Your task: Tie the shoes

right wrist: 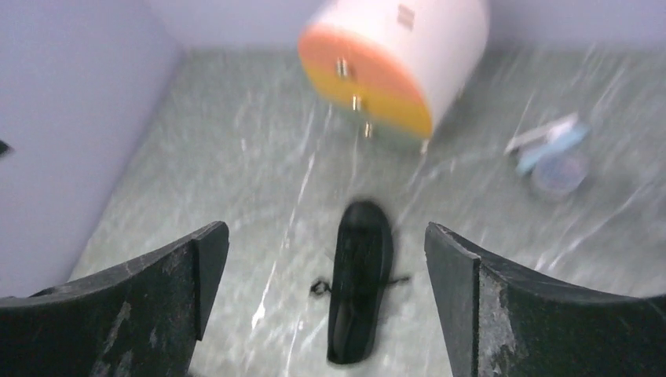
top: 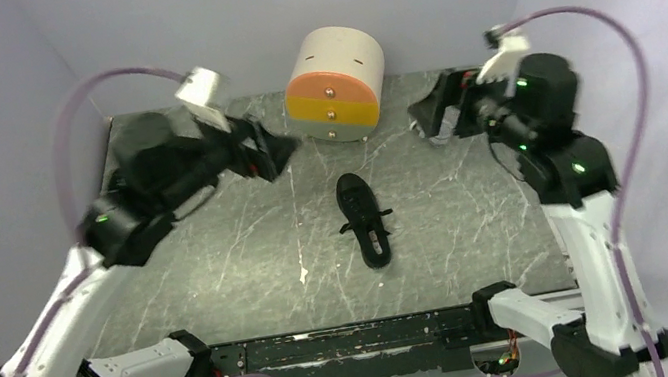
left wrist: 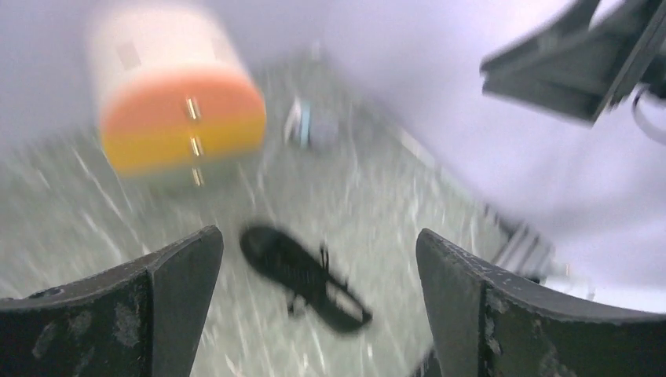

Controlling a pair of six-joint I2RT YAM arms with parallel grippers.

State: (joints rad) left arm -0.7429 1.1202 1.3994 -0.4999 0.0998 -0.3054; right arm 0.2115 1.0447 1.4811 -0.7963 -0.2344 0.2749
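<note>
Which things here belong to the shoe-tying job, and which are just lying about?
Belongs to the job:
- black lace-up shoe, mid-table

Just lying about:
- round drawer box, at the back
- small bluish item beside the box, too blurred to name

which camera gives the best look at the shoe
Top external: the shoe is whole and sharp, with lace ends sticking out at its sides. Both wrist views show it larger but smeared by motion blur, so the laces are hard to make out.
</note>
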